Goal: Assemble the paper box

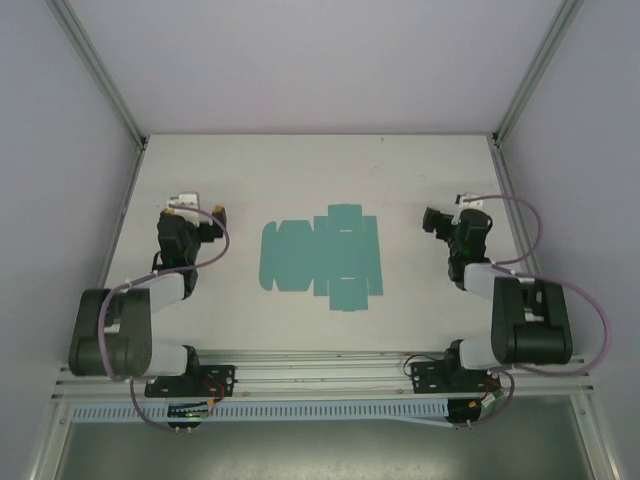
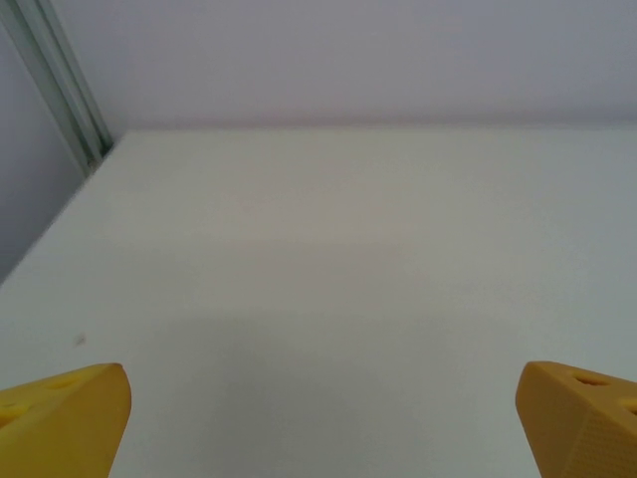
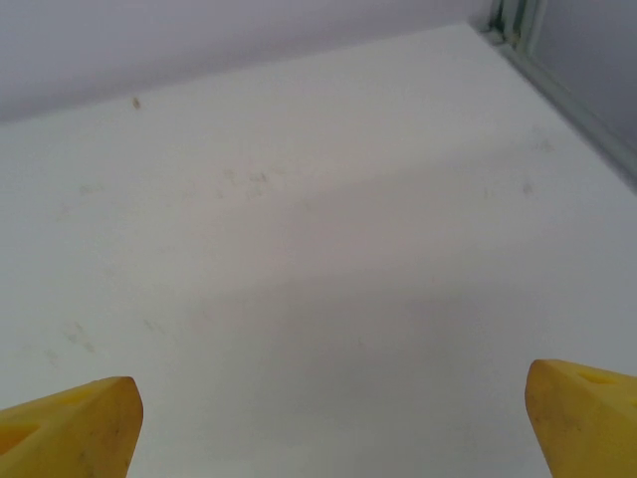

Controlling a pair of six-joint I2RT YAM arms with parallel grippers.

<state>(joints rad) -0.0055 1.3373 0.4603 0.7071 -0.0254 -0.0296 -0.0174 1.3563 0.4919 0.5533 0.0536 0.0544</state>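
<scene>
- White flat table: the work surface. The sheet lies on it about midway across. What you see of it past the fingers in both wrist views is bare, faintly scuffed top.
- Teal-green flat die-cut card sheet, the paper box: take this as your landmark. It lies fully unfolded, flaps and tabs spread out, every panel flat on the table.
- Progress, judged: nothing is done yet. No panel is raised, no crease turned, no tab tucked. All folding and locking is left to you.
- Container: none is formed so far. The sheet has no walls and holds nothing, and nothing rests on it.
- Left gripper: well apart from the sheet, on its left and level with its far edge. Its yellow fingers stand spread wide over bare table in the left wrist view, pinching nothing.
- Right gripper: well apart from the sheet, on its right, also near the line of its far edge. Its fingers are spread wide in the right wrist view, holding nothing.
- Neither gripper touches the sheet.
</scene>
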